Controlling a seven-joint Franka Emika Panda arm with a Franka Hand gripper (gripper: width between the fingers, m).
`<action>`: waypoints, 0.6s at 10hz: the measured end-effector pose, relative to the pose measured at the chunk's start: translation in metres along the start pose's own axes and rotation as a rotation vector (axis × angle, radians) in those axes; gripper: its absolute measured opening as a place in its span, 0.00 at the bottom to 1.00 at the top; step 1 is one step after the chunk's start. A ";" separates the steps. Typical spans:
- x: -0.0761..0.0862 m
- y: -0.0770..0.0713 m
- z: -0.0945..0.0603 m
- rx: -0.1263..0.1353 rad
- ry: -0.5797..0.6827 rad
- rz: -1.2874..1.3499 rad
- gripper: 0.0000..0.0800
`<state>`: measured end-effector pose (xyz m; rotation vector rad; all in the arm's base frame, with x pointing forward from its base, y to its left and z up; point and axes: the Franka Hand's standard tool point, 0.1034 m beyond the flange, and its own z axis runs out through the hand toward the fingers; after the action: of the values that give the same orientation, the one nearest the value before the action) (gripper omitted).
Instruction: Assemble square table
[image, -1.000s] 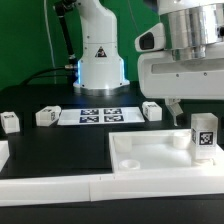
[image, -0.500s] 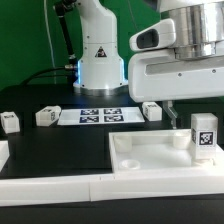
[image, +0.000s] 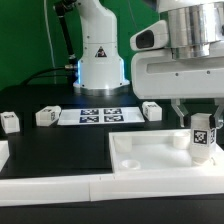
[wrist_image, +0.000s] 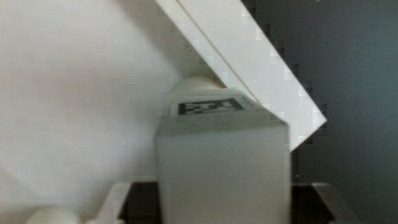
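The gripper (image: 199, 115) has stayed in place since half a second ago and narrowed its opening. Its fingers now stand close beside the upright leg (image: 203, 133) instead of wide apart. The leg itself has visibly turned. It stands in the table top (image: 150, 137), in the near corner on the exterior view's right, with its tag facing the camera.

The fingers are apart, one on each side of the leg. In the wrist view the leg (wrist_image: 221, 160) fills the space between them, with the top's rim (wrist_image: 249, 60) running slantwise behind it. The pads are pressing on the leg, so the grip is made.

I judge that the closing made a grasp on this leg, probably to seat or tighten it in its corner. That would make this the first of four legs, so the task is at an early stage.

The table top is a shallow tray with a raised rim, and the one upright leg is the only loose part in it. The rest of its floor is bare.

Three more legs lie outside it on the dark table. One (image: 149, 110) sits just beyond the table top's far rim. Two others (image: 46, 116) (image: 9, 122) lie well off to the exterior view's left of it. The marker board (image: 98, 116) lies beyond the table top, between the nearest of those legs.
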<state>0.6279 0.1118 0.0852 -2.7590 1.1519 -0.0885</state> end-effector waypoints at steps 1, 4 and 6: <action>0.001 0.001 0.000 0.001 -0.002 0.115 0.37; -0.003 0.000 0.001 0.010 -0.037 0.610 0.37; -0.003 -0.002 0.001 0.042 -0.091 0.941 0.37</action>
<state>0.6272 0.1153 0.0847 -1.8881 2.2110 0.1183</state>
